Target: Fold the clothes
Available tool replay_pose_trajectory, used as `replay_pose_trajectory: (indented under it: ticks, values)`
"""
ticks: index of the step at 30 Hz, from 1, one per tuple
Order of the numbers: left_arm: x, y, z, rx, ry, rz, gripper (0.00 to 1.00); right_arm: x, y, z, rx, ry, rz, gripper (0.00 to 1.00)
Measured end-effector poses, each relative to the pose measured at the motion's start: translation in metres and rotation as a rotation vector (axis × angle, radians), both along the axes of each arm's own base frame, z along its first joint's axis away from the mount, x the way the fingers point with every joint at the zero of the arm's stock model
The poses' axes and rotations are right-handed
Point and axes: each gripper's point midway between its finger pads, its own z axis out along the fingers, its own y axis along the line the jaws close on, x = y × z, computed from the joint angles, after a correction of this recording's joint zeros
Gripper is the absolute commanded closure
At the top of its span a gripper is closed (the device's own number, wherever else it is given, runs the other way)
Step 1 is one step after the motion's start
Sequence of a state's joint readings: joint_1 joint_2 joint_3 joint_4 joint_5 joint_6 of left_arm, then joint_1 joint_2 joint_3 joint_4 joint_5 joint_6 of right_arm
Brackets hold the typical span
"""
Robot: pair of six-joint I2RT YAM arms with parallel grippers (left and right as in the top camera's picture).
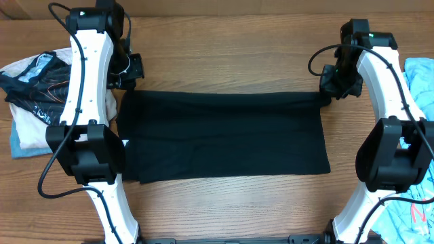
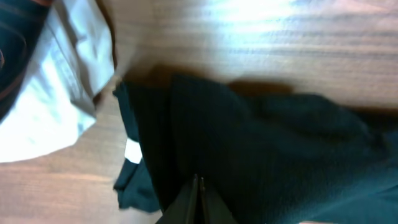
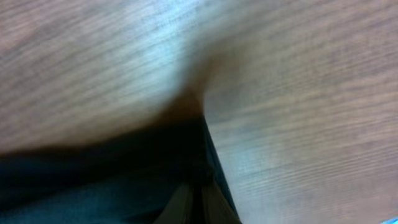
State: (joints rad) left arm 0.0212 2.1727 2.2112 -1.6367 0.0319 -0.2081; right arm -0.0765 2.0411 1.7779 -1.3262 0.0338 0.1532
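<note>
T-shirt point(image 1: 224, 135) spans between left end effector point(image 2: 198, 183), right end effector point(image 3: 200, 186); corners pinched.

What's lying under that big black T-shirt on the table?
The wooden table shows around the black T-shirt. At its left edge a lower fabric layer with a white tag peeks out; anything else beneath is covered.

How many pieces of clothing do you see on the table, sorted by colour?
Plain black: 1, the T-shirt in the middle
Black with orange lines: 1, the patterned garment on the left
White: 1, the white garment beneath it
Light blue: 2, the blue cloth at the bottom on the left and the blue heap at the right edge, partly hidden, maybe more than one piece
Total: 5, at least
</note>
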Motion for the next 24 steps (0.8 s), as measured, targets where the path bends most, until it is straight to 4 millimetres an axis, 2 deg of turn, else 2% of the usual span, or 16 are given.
replay_pose_trajectory:
  ticks: [3, 8, 18, 21, 24]
  values:
    - [-0.011, 0.000, 0.001, -0.001, 0.047, 0.001, 0.96, -0.011, 0.001, 0.000, 0.003, 0.045, -0.001, 0.96]
    - [-0.016, -0.001, -0.004, -0.008, 0.070, 0.003, 0.96, -0.026, 0.002, 0.001, 0.008, 0.103, -0.001, 0.96]
    - [-0.074, -0.005, -0.057, -0.023, 0.346, 0.004, 0.96, -0.047, 0.003, 0.003, 0.015, 0.192, -0.005, 0.96]
    - [-0.084, -0.007, -0.065, -0.022, 0.379, -0.002, 0.96, -0.053, 0.004, 0.004, 0.016, 0.217, -0.012, 0.96]
    - [-0.093, -0.007, -0.063, -0.021, 0.379, -0.002, 0.96, -0.061, 0.005, 0.003, 0.018, 0.249, -0.018, 0.96]
